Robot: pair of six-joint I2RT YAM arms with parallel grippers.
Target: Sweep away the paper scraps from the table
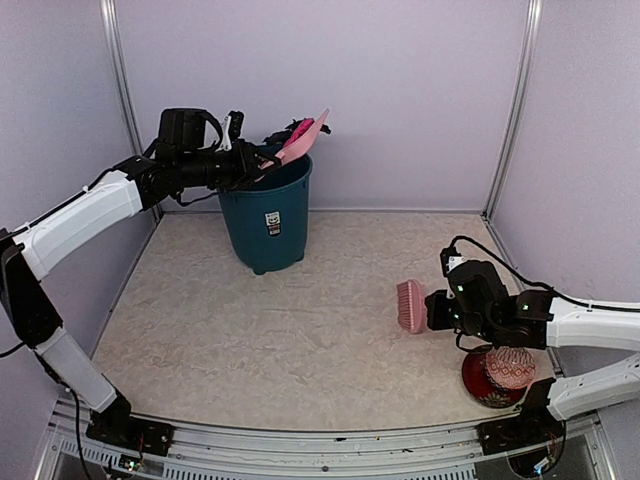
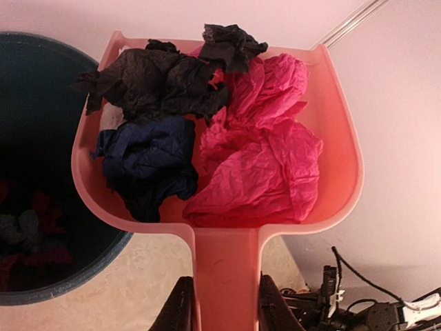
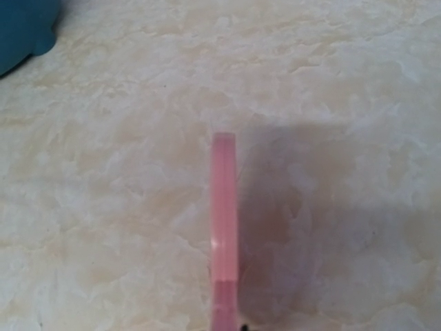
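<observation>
Pink dustpan [image 2: 339, 160] of paper scraps [image 2: 262, 165] above bin rim [image 1: 272, 187], left fingers [image 2: 178, 310] pinching handle [image 2: 227, 276]; right fingers [image 1: 437, 310] pinching brush [image 1: 411, 305].

We see the paper scraps [image 2: 255, 158] in magenta pink, black and navy, all wrinkled, lying in a pale salmon-pink dustpan [image 2: 342, 165]. The bin [image 1: 245, 220] is deep teal with a small white label [image 1: 272, 222]. The table [image 1: 280, 330] is beige with faint marbled veining. The brush [image 1: 410, 306] is pink. The ball [image 1: 508, 368] is red with a paler criss-cross pattern.
</observation>
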